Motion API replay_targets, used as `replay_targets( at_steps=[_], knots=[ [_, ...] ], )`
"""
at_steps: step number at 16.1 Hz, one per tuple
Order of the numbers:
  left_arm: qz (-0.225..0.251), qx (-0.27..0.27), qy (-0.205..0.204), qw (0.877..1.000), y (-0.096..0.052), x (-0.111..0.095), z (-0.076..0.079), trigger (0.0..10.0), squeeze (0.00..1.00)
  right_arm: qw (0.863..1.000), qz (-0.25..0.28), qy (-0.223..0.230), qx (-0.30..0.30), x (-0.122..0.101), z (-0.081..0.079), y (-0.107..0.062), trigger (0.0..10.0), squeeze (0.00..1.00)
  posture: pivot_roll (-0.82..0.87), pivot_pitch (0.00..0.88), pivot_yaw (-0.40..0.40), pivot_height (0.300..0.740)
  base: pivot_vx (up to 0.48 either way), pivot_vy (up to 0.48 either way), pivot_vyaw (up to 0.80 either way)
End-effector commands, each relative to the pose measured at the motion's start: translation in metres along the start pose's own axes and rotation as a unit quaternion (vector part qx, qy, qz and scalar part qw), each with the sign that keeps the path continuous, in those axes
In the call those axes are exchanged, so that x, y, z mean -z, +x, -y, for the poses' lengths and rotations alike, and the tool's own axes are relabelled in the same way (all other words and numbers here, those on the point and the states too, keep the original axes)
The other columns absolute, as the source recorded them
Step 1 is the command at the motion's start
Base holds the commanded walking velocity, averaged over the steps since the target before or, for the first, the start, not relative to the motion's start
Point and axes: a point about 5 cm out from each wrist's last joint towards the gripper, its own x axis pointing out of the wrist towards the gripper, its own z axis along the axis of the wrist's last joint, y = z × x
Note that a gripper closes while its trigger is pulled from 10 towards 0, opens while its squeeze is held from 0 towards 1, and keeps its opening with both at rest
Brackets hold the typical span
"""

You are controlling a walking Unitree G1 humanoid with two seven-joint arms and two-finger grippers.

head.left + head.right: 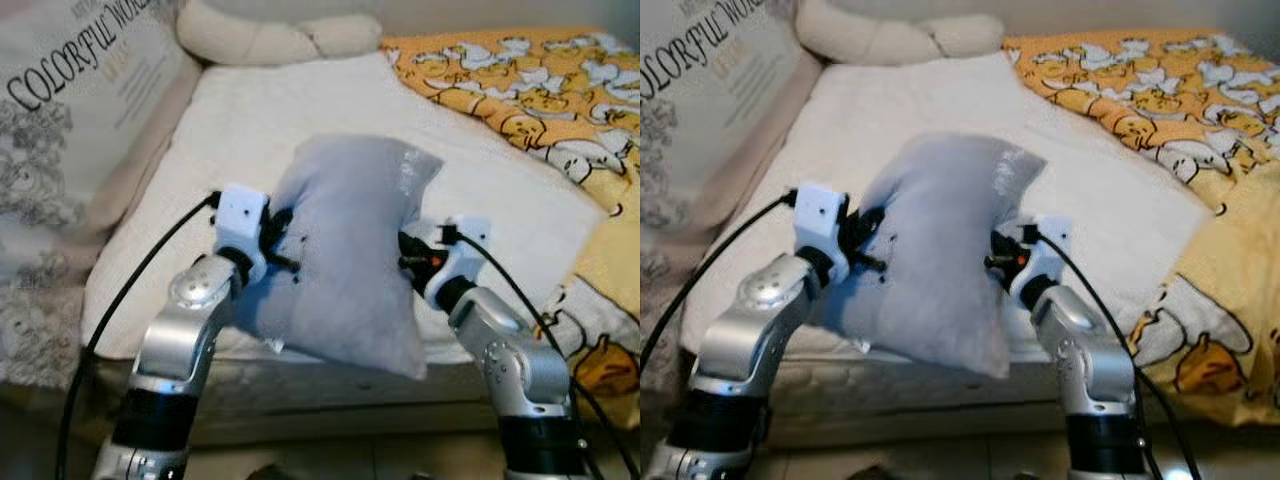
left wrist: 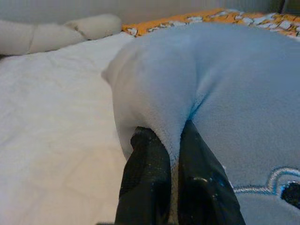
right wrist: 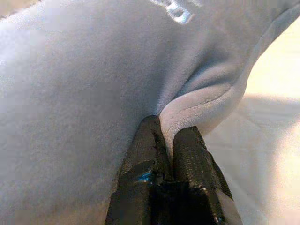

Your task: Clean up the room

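From the head cameras, a pale blue-grey pillow (image 1: 350, 250) is hanging above the near edge of a bed covered by a white sheet (image 1: 300, 110), gripped from both sides. The left gripper (image 1: 285, 250) is pinching the pillow's left edge, and the right gripper (image 1: 408, 252) is clamping its right edge; both silver arms are reaching up from below the pillow. Beyond the pillow, at the head of the bed, a cream bolster (image 1: 270, 30) is lying across the sheet. To the pillow's right, an orange-yellow blanket (image 1: 530, 90) printed with cartoon eggs is spreading over the bed and draping down its near corner. To the pillow's left, a large cushion (image 1: 70, 90) is leaning, printed with "COLORFUL WORLD" in dark capitals; smaller lettering beneath is too blurred to read.

In the left wrist view, the two black fingers (image 2: 145, 183) are closing tightly on a fold of the pillow's fleece, with a stitched emblem showing at the fabric's edge; the sheet and bolster are lying behind.

In the right wrist view, the fingers (image 3: 145, 154) are squeezing a seamed edge of the pillow, embroidery showing further along it, too partial to read.
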Motion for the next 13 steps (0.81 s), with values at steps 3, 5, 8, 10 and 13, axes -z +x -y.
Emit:
replay_targets(
  at_steps=[3, 5, 8, 10, 13],
  knots=[
    [0.012, -0.013, 0.010, 1.000, -0.0044, -0.0058, -0.0091, 10.0, 0.00, 1.000, 0.011, 0.010, -0.022, -0.0012, -0.0129, 0.0020, 10.0, 0.00, -0.02, 0.000, 0.099, 0.740, 0.000, 0.329, 0.00],
    [0.011, -0.011, 0.011, 1.000, -0.0044, -0.0057, -0.0090, 10.0, 0.00, 1.000, 0.009, 0.013, -0.020, 0.0006, -0.0132, 0.0014, 10.0, 0.00, -0.03, 0.000, 0.101, 0.740, 0.000, 0.328, 0.00],
    [0.011, -0.008, 0.014, 1.000, -0.0037, -0.0064, -0.0100, 10.0, 0.00, 1.000, 0.006, 0.017, -0.014, 0.0024, -0.0131, 0.0015, 10.0, 0.00, -0.03, 0.000, 0.105, 0.740, 0.000, 0.329, 0.00],
    [0.011, -0.006, 0.014, 1.000, -0.0028, -0.0065, -0.0092, 10.0, 0.00, 1.000, 0.005, 0.018, -0.012, 0.0019, -0.0119, 0.0021, 10.0, 0.00, -0.03, 0.000, 0.105, 0.740, 0.000, 0.330, 0.00],
    [0.009, -0.013, 0.010, 1.000, -0.0021, -0.0074, -0.0095, 10.0, 0.00, 1.000, 0.005, 0.020, -0.008, 0.0010, -0.0101, 0.0028, 10.0, 0.00, -0.02, 0.000, 0.103, 0.740, 0.000, 0.110, 0.00]
  ],
)
